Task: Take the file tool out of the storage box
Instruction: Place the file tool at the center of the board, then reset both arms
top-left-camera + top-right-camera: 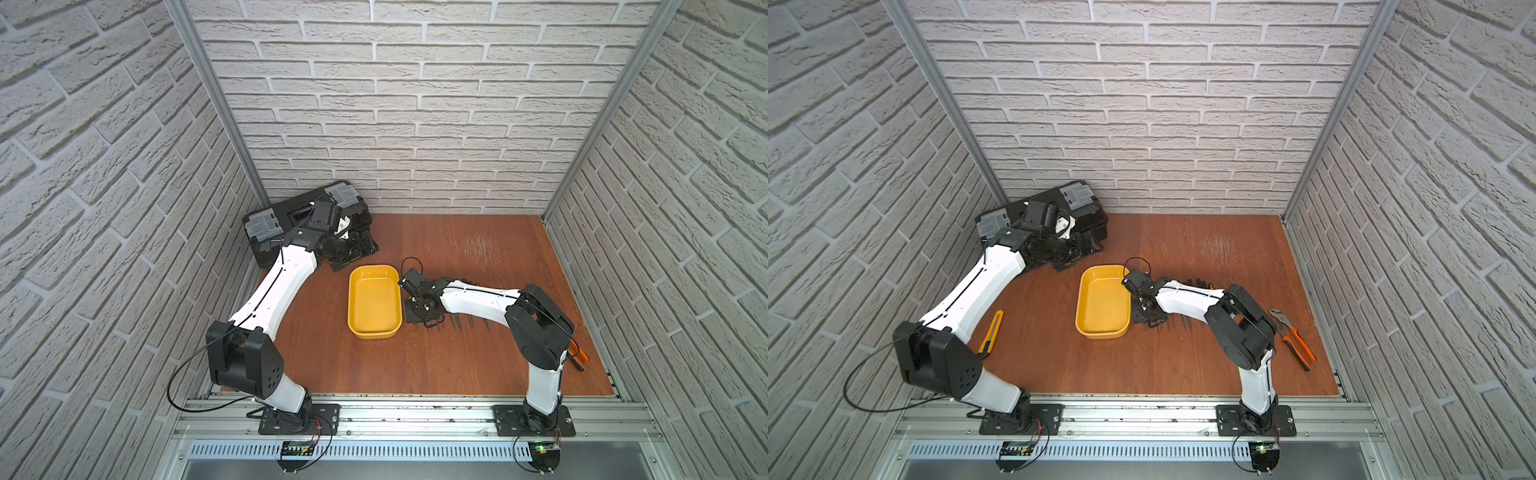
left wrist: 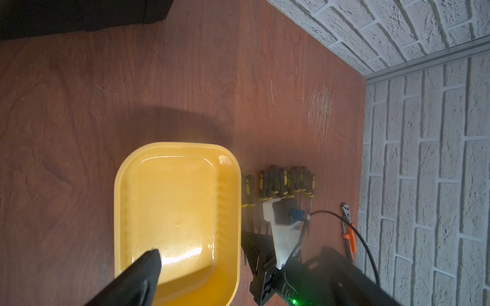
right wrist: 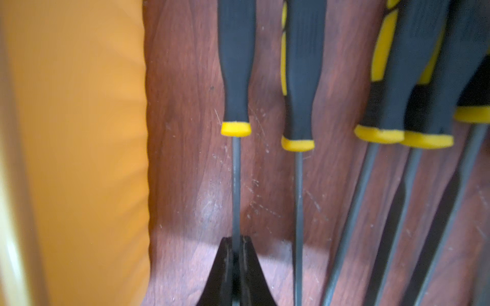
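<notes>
The yellow storage box (image 1: 374, 299) (image 1: 1102, 303) (image 2: 172, 198) sits mid-table with nothing inside. Its outer wall (image 3: 79, 132) fills one side of the right wrist view. My right gripper (image 3: 236, 239) (image 1: 419, 322) (image 1: 1144, 318) is shut on the thin grey shaft of a file tool (image 3: 236, 66) with a black, yellow-collared handle. That file is outside the box, just beside its right wall, low at the table and parallel to the other files. My left gripper (image 2: 241, 254) (image 1: 361, 245) is open, hovering behind the box; one dark finger (image 2: 143, 275) shows over the box.
Several more black-and-yellow files (image 2: 281, 182) (image 3: 299, 79) lie in a row right of the box. A black toolbox (image 1: 291, 208) stands at the back left. Orange-handled pliers (image 1: 1293, 336) lie near the right wall, a yellow utility knife (image 1: 990, 332) at the left front.
</notes>
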